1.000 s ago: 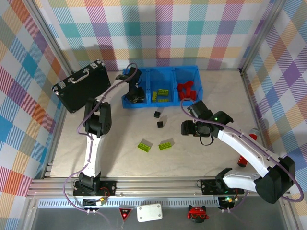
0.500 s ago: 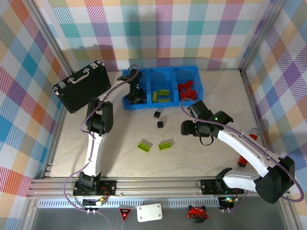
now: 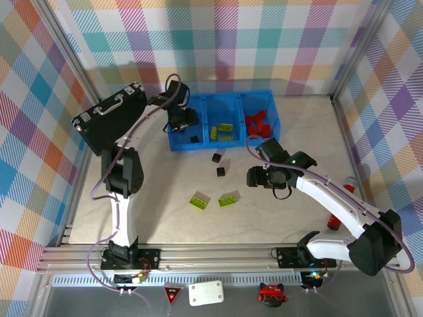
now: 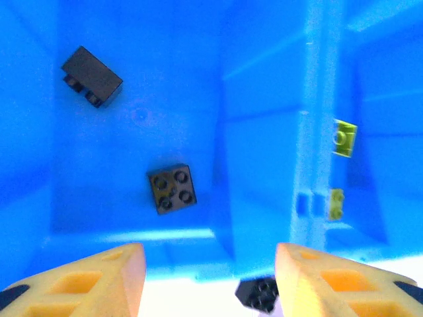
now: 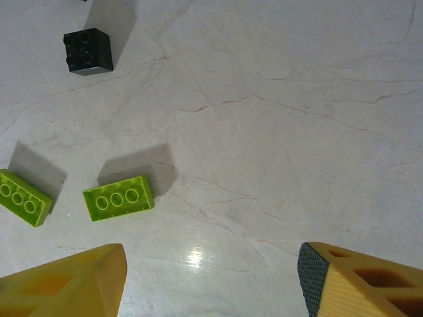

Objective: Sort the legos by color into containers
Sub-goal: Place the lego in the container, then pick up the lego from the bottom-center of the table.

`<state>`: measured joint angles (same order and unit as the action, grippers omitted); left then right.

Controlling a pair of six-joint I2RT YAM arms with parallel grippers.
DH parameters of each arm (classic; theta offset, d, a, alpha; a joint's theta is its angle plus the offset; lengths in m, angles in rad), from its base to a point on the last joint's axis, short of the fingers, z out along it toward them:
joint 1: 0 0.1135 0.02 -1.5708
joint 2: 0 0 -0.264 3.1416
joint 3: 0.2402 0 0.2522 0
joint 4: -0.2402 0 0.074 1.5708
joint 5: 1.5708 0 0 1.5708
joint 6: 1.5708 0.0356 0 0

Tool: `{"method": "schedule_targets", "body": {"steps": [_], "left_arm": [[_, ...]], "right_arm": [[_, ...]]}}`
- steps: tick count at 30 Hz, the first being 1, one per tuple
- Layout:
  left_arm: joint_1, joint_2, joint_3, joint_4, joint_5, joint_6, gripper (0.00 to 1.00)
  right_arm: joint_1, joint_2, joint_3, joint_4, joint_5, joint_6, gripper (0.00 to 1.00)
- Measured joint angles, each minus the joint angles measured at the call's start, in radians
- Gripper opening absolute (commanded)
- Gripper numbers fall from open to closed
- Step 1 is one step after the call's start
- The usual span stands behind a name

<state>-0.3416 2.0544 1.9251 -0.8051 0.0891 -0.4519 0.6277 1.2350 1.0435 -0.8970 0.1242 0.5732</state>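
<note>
A black case (image 3: 109,125) stands on the counter (image 5: 297,99), left of the blue tray (image 3: 228,94). My left end effector (image 4: 208,264) hangs parted, holding nothing, above the tray's left compartment, where two black bricks (image 4: 172,188) lie. My right end effector (image 5: 211,271) gapes wide; two green bricks (image 5: 118,198) lie near its left finger.
</note>
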Motion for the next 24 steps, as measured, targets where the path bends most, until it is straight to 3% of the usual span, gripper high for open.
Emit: {"method": "schedule_targets", "body": {"steps": [24], "left_arm": [[-0.001, -0.728, -0.835, 0.090, 0.000, -0.039, 0.54]], "right_arm": [[0.088, 0.208, 0.013, 0.068, -0.074, 0.019, 0.70]]}}
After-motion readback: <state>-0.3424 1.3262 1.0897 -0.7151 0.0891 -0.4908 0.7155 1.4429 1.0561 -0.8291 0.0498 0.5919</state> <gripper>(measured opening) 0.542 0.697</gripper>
